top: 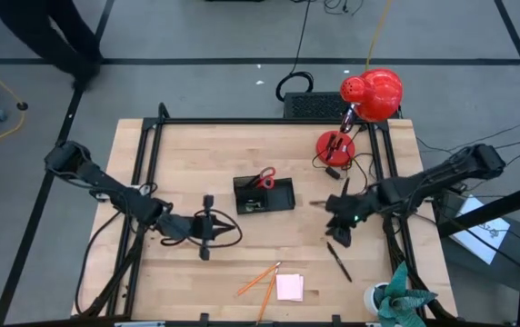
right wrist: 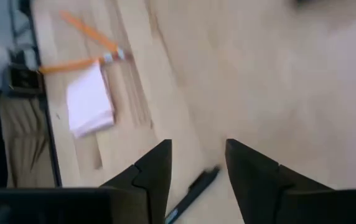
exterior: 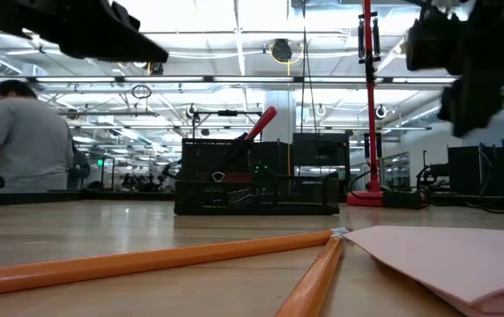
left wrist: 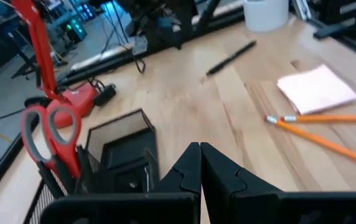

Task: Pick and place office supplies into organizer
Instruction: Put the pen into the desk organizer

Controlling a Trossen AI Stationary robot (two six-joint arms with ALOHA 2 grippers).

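Observation:
The black organizer (top: 263, 193) stands mid-table. Red-handled scissors (top: 265, 177) stick up out of it, blades down, handles (left wrist: 47, 137) on top. My left gripper (top: 225, 229) hovers shut and empty near the organizer's left front corner (left wrist: 119, 152). My right gripper (top: 340, 229) hangs open above the table right of the organizer, tilted down. A black pen (right wrist: 190, 193) lies flat on the wood below its fingers, untouched (top: 339, 262). Two orange pencils (top: 260, 280) and a pink sticky-note pad (top: 289, 287) lie near the front edge.
A red lamp (top: 369, 91) with a round base (top: 335, 145) stands at the back right. A green plant (top: 404, 304) and a white cup (top: 376, 298) sit at the front right corner. A small dark piece (top: 317, 203) lies right of the organizer. A person (exterior: 23, 132) is in the room beyond.

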